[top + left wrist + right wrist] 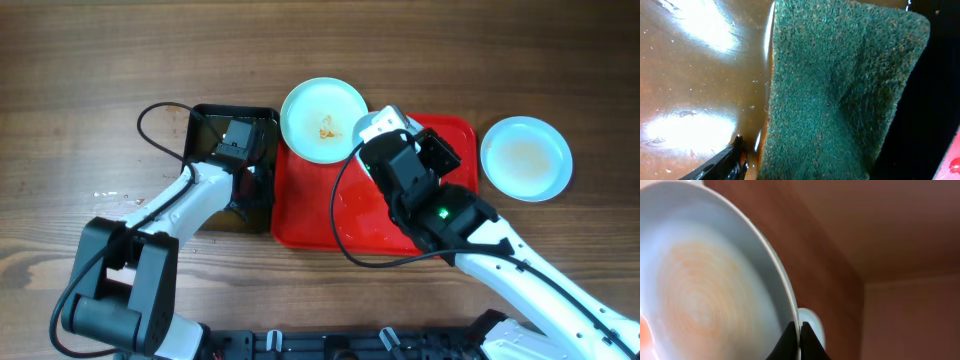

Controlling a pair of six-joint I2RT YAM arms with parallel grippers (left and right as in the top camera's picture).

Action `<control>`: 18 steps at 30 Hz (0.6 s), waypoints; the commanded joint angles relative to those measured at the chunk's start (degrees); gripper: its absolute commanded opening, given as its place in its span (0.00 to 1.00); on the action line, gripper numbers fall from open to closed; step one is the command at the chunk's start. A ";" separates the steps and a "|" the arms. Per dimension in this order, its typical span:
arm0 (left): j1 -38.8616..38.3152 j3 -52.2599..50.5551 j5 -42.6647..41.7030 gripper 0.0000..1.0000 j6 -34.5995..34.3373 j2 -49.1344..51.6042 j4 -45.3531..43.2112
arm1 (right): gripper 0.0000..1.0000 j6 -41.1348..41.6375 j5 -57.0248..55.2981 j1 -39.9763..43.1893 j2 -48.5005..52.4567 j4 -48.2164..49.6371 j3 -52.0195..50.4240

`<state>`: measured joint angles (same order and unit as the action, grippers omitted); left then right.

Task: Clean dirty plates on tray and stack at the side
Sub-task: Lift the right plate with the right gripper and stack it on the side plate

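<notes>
Held plate: tilting steeply above the far right part of the tray, its face showing pale orange rings.
Right hand: pinching that plate's rim, both fingers pressing tight on it.
Smeared plate: lying over the tray's far left corner, carrying an orange-brown smear in its middle.
Side plate: sitting on the surface right of the tray, apart from it, showing a faint tint.
Tub: sitting just beside the tray's left edge.
Sponge: lying bent in the tub's brown water.
Left hand: reaching down into the tub at the sponge; I cannot tell how far it is opening.
</notes>
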<state>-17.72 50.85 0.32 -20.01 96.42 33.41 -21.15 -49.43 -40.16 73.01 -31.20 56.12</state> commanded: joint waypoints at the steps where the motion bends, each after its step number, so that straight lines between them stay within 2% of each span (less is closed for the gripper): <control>1: -0.44 0.04 -1.99 0.65 0.11 -0.42 -0.20 | 0.04 -5.81 -4.02 -0.17 -0.04 2.69 1.20; 7: -0.44 0.04 -1.99 0.65 0.11 -0.42 -0.22 | 0.04 -5.88 -4.87 -0.15 -0.04 4.90 1.18; 11: -0.44 0.04 -1.99 0.65 0.09 -0.42 -0.20 | 0.04 -13.31 -3.08 -0.17 -0.04 7.43 1.18; 13: -0.44 0.04 -1.99 0.65 0.09 -0.42 -0.17 | 0.04 -9.14 -2.60 0.20 -0.04 7.48 1.18; 15: -0.44 0.04 -1.99 0.65 0.11 -0.42 -0.17 | 0.04 1.92 5.11 3.21 0.09 6.03 1.18; 18: -0.44 0.04 -1.99 0.65 0.09 -0.42 -0.17 | 0.04 21.88 14.64 12.66 1.84 2.49 1.18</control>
<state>-17.72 50.85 0.32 -20.01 96.42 33.43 -18.76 -43.92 -34.54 73.10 -26.87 56.14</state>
